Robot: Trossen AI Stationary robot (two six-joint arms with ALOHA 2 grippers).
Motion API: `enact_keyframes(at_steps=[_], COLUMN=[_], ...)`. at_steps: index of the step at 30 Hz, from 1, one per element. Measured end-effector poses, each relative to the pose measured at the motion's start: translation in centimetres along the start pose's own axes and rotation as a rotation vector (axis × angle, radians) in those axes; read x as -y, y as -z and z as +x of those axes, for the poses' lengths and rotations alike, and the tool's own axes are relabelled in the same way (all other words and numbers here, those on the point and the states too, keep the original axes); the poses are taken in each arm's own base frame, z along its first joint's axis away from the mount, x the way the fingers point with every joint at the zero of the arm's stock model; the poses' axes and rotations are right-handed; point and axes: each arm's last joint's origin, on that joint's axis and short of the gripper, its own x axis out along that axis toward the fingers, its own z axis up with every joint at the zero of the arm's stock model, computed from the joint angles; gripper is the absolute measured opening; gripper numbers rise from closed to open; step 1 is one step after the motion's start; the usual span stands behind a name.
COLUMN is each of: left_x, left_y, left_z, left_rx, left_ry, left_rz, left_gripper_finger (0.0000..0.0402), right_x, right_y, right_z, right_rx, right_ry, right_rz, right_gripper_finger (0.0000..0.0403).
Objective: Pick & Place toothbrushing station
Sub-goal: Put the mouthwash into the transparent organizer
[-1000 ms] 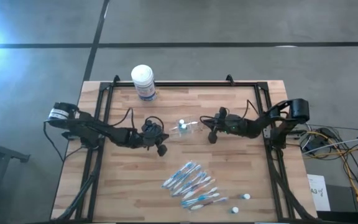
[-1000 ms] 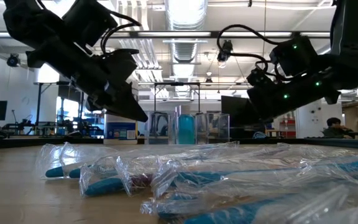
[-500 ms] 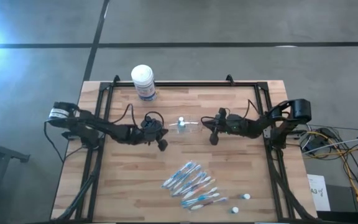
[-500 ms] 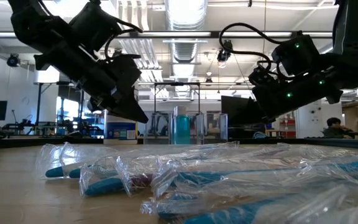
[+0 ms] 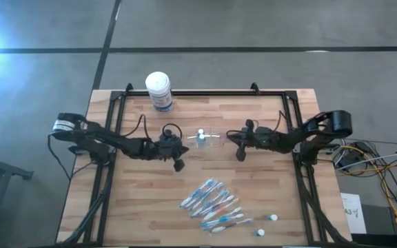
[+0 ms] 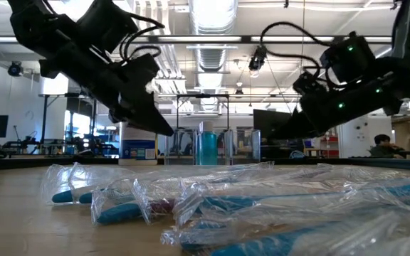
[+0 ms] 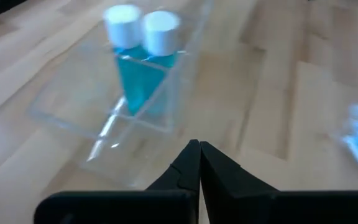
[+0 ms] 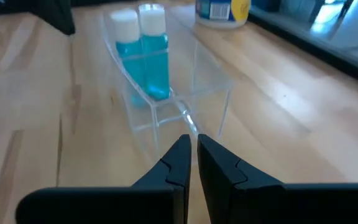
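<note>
Both grippers flank a clear plastic cup (image 5: 207, 138) at mid-table.
Left gripper (image 5: 178, 164) and right gripper (image 5: 238, 154) hover clenched, empty; the cup holds two blue white-capped bottles (image 8: 153, 53); wrapped blue toothbrushes (image 5: 214, 204) lie nearer the front.

Two dark, matte-black arms here, built of chunky jointed segments. The left arm (image 5: 109, 142) carries a small white label with dark print on the rounded housing at its base end, and a thin black cable loops up off its forearm and over the wrist. The right arm (image 5: 291, 138) has a rounded black motor housing at its base end and its own black cable arching above the wrist. From table height, small green indicator lights glow on the right arm's body. The left gripper (image 7: 194, 163) ends in two smooth black wedge-shaped fingers tapering to fine tips; the right gripper (image 8: 190, 154) has matching black tapered fingers.
</note>
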Motion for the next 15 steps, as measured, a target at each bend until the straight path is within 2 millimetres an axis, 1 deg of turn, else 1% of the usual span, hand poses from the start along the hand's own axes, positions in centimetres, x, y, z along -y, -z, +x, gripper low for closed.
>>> enact_keyframes(at_steps=[3, 6, 12, 15], left_x=[0.3, 0.6, 0.3, -0.1], left_y=[-0.5, -1.4, -4.3, -5.4], left_z=[-0.5, -1.6, -5.2, -7.1], left_rx=[0.001, 0.033, 0.198, 0.267], left_ry=[0.094, 0.195, 0.268, 0.274], left_rz=[0.053, 0.122, 0.220, 0.239], left_gripper_finger=[0.0014, 0.0014, 0.0004, 0.0004], right_x=[0.1, 0.0, -0.3, -0.4], right_y=[-0.5, -1.3, -3.4, -4.4], right_z=[-1.5, -3.2, -6.4, -7.4], right_rx=[0.051, 0.133, 0.327, 0.332], right_ry=[-0.032, -0.119, -0.357, -0.397], right_rz=[-0.028, -0.028, -0.042, -0.002], right_gripper_finger=[0.0028, 0.0028, 0.0028, 0.0028])
